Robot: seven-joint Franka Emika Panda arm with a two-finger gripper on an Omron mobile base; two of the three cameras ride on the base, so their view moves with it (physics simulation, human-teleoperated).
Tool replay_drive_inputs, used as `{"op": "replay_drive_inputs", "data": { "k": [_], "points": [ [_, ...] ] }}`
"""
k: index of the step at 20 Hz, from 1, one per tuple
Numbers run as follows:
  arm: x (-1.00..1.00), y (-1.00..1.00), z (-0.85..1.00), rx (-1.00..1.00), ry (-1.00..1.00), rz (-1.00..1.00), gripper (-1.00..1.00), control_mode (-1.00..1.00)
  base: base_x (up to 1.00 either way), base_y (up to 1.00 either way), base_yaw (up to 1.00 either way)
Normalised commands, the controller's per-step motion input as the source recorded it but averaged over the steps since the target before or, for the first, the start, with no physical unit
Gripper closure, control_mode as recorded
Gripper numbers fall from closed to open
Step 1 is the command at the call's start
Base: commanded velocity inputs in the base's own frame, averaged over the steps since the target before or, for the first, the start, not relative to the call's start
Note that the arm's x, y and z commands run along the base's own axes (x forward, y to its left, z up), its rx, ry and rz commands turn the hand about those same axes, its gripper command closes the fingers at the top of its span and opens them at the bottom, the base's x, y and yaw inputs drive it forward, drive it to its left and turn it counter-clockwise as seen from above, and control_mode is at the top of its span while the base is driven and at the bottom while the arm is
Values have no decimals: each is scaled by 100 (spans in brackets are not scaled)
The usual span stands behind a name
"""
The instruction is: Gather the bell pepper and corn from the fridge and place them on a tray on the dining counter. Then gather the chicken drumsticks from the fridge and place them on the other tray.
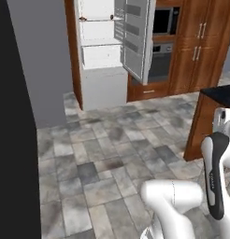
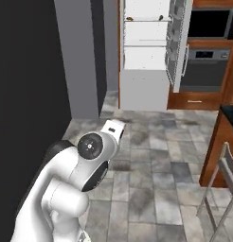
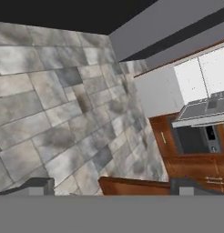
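From the left base view I'm looking across grey floor tiles (image 1: 112,154) at the fridge (image 1: 105,51), door (image 1: 135,37) swung open, white shelves showing, with 2 small brown pieces on the top shelf, too small to name. The dining counter (image 1: 219,95) edges in at right.

Right base view: the fridge (image 2: 147,52) stands open ahead, the oven (image 2: 203,66) beside it, a chair (image 2: 222,184) at lower right.

Hand view: I see the gripper (image 3: 114,189) with its tips set wide apart, nothing between them, floor tiles (image 3: 50,113) beyond, and the fridge (image 3: 196,86) far off.
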Motion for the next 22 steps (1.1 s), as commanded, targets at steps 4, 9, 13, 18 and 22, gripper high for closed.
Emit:
{"op": "replay_drive_inputs", "data": {
  "k": [4, 9, 13, 18, 22],
  "points": [
    [0, 0, 0, 0, 0, 0, -100, 100, 51, 42, 55],
    [0, 0, 0, 0, 0, 0, -100, 100, 73, -5, 22],
    [0, 0, 0, 0, 0, 0, -100, 100, 67, -12, 20],
    [0, 0, 0, 0, 0, 0, -100, 100, 53, -49, 14],
    [0, 0, 0, 0, 0, 0, -100, 100, 14, -87, 15]
  ]
}}
